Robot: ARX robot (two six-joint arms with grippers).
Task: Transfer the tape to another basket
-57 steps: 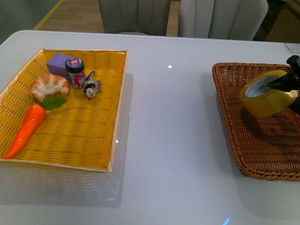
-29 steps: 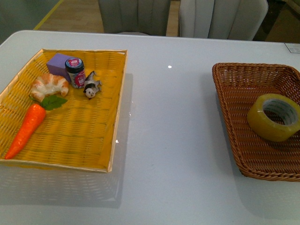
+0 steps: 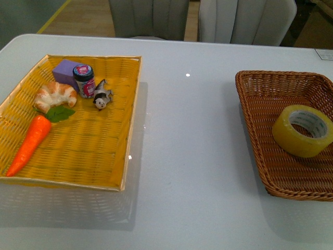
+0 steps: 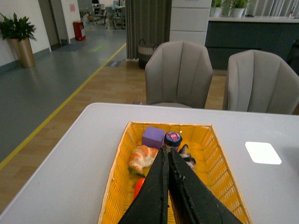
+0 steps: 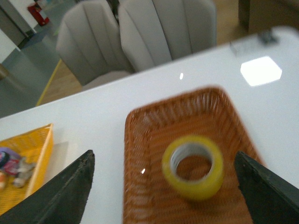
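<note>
The yellowish tape roll [image 3: 303, 130] lies flat inside the dark brown wicker basket [image 3: 248, 104] at the right of the table. It also shows in the right wrist view [image 5: 192, 167], in the basket [image 5: 140, 154]. My right gripper [image 5: 163, 161] is open wide, well above the basket, and holds nothing. My left gripper [image 4: 166, 151] is shut and empty, above the yellow tray [image 4: 119, 186]. Neither gripper shows in the front view.
The shallow yellow tray [image 3: 104, 156] at the left holds a carrot [image 3: 30, 141], a croissant [image 3: 54, 95], a purple block [image 3: 64, 71], a small jar [image 3: 84, 80] and a small figurine [image 3: 102, 97]. Grey chairs [image 3: 239, 21] stand behind the table.
Earlier my right gripper held the tape tilted over the basket. It let go and rose out of the front view. The tape now lies flat in the basket.
</note>
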